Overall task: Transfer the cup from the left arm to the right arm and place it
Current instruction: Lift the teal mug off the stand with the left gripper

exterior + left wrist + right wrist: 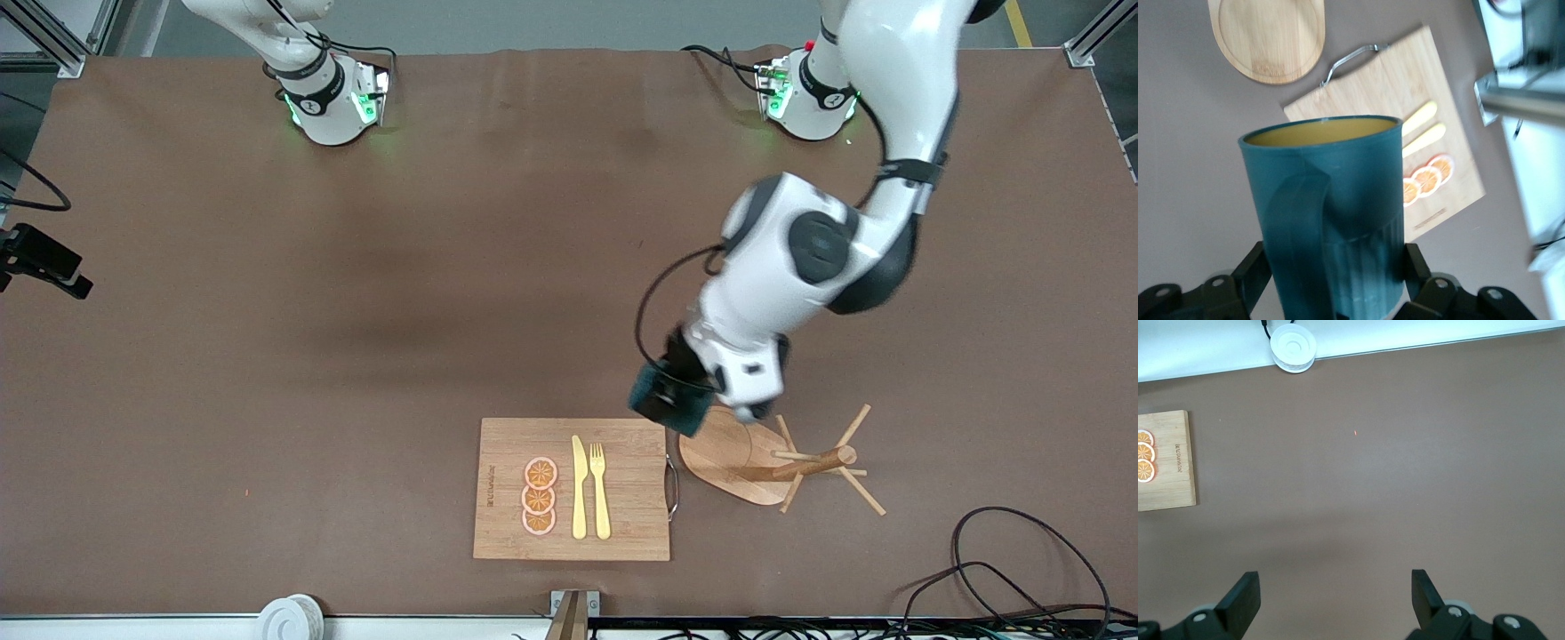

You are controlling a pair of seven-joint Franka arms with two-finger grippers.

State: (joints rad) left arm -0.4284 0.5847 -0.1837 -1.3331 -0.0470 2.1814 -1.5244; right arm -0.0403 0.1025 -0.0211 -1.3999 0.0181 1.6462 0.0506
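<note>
Front view: I see the left gripper (680,391) in the air, over the gap between the bamboo cutting board (622,524) and the wooden peg stand (773,458), its fingers closed on the ribbed lower wall of the teal cup (665,400). Left wrist view: the cup (1331,220) sits between the two black fingers (1251,273), handle facing the camera, ochre inside visible at the rim. On the board lie three orange slices (540,496), a yellow knife (579,487) and a yellow fork (600,489). Right wrist view: the right gripper (1335,597) waits above bare brown table (1405,487), fingers spread wide, holding nothing.
</note>
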